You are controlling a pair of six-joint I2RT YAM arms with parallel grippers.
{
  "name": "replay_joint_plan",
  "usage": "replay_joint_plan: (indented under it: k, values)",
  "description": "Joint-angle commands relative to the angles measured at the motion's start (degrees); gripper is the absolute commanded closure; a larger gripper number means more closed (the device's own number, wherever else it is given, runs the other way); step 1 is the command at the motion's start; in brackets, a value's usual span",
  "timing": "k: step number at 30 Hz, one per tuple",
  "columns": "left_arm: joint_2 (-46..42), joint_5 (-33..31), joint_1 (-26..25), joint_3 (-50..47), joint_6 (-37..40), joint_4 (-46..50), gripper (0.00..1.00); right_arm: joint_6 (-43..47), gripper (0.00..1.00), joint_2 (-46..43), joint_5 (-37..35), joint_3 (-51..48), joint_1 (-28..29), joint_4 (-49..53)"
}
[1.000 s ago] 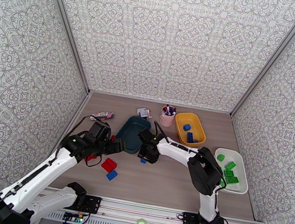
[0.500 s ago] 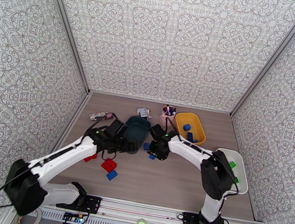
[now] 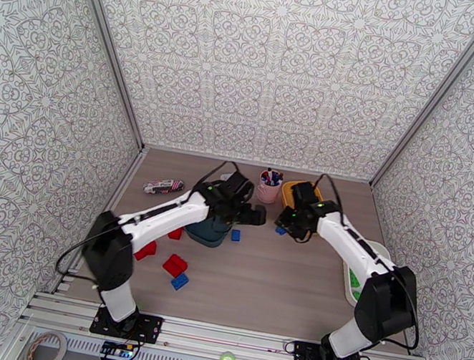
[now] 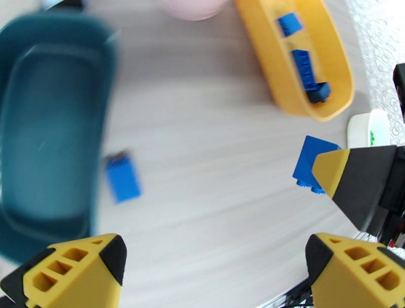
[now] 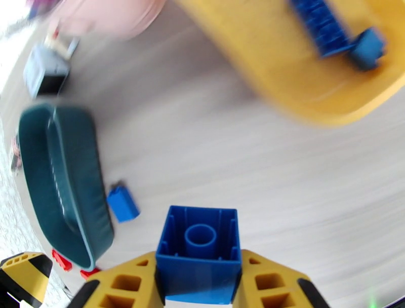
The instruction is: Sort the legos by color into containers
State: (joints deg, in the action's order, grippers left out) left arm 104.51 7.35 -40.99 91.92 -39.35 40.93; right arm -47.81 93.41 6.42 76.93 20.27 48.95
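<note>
Right gripper [image 5: 198,283] with lego [image 5: 198,245], nearer yellow tray [image 5: 304,101]

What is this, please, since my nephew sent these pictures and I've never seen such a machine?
Two robot arms are bolted at the near edge of a table. The wide picture is from a camera above and behind them; the other two are from cameras on their wrists. The right gripper is shut on a blue lego brick. The left gripper hangs open beside the dark teal tray. The yellow tray holds blue bricks. Red bricks, two loose blue bricks, a white tray and a pink cup of pens lie on the table.
</note>
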Motion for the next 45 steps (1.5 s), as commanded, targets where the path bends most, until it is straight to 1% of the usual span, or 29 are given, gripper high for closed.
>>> replay_joint_plan:
  k: [1, 4, 7, 13, 17, 19, 21, 25, 28, 31, 35, 40, 43, 45]
  values:
    - [4.40, 1.06, -1.18, 8.63, 3.16, 3.70, 0.01, 4.72, 0.73, -0.39, 2.90, 3.01, -4.77, 2.55]
    - [7.35, -0.40, -1.29, 14.24, 3.93, 5.64, 0.01, 6.87, 0.73, 1.81, 4.54, 6.34, -8.45, 3.89]
    - [8.40, -1.73, -0.90, 15.69, 3.55, 6.00, 0.01, 9.05, 0.73, 5.20, 4.99, 11.34, -10.52, 5.90]
    - [7.41, -3.86, 0.83, 12.62, 1.41, 5.61, 0.01, 11.15, 0.72, 13.29, 5.96, 20.95, -12.49, 8.58]
    - [4.70, -5.34, 1.87, 9.24, 0.14, 5.04, 0.01, 11.77, 0.71, 18.46, 6.32, 26.74, -13.30, 10.39]
    - [3.05, -6.30, 2.25, 7.16, -0.43, 4.81, 0.01, 11.86, 0.67, 20.55, 6.26, 28.94, -13.46, 11.01]
    - [0.95, -7.13, 2.79, 4.74, -1.11, 4.44, 0.01, 12.15, 0.61, 22.63, 6.53, 31.07, -13.60, 11.67]
    - [-3.38, -8.45, 3.76, -0.76, -2.43, 3.81, 0.01, 12.66, 0.51, 25.14, 7.05, 34.10, -13.60, 12.78]
    - [-7.04, -9.37, 4.58, -4.78, -3.07, 3.72, 0.01, 12.66, 0.44, 25.00, 6.93, 34.52, -13.59, 12.84]
    - [-10.47, -10.17, 5.37, -8.27, -3.27, 3.98, 0.01, 12.35, 0.41, 23.58, 7.09, 33.13, -13.46, 12.10]
    - [-14.82, -10.46, 6.77, -13.22, -3.69, 4.49, 0.01, 11.83, 0.36, 19.13, 6.69, 28.08, -12.14, 9.69]
    - [-20.03, -10.35, 8.92, -19.61, -4.56, 5.08, 0.01, 10.54, 0.33, 13.53, 5.30, 20.79, -7.10, 7.22]
    - [-23.30, -10.36, 10.39, -23.31, -5.28, 5.56, 0.01, 8.49, 0.32, 10.86, 4.33, 16.60, -2.89, 5.47]
    - [-25.63, -10.23, 11.78, -25.86, -5.72, 5.82, 0.01, 6.98, 0.29, 9.79, 3.79, 14.26, 0.96, 4.03]
